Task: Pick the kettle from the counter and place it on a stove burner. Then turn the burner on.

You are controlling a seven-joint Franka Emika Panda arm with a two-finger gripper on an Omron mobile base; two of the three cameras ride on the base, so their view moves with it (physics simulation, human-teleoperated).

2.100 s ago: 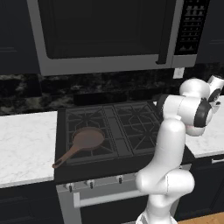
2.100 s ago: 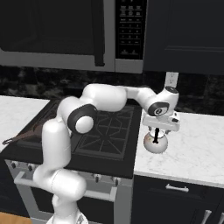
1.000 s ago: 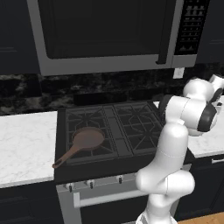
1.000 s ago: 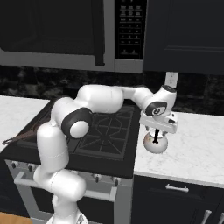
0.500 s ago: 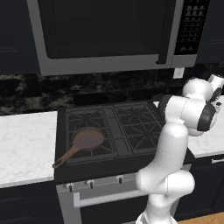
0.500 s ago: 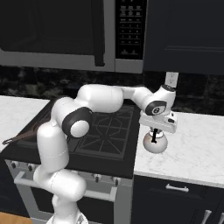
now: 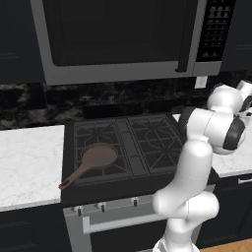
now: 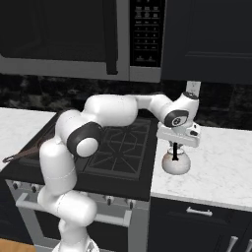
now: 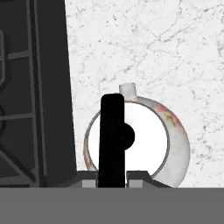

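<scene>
Now fingers (image 9: 112, 180) clamped on kettle (image 9: 144, 140) handle (image 9: 112, 140).

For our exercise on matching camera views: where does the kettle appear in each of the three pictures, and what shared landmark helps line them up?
Left base view: the arm stands where the kettle would be.
Right base view: kettle right of centre, on the counter beside the stove.
Hand view: kettle lower centre, its black handle running up the middle.
Shared landmark: the stove's black edge meeting white marble.
</scene>
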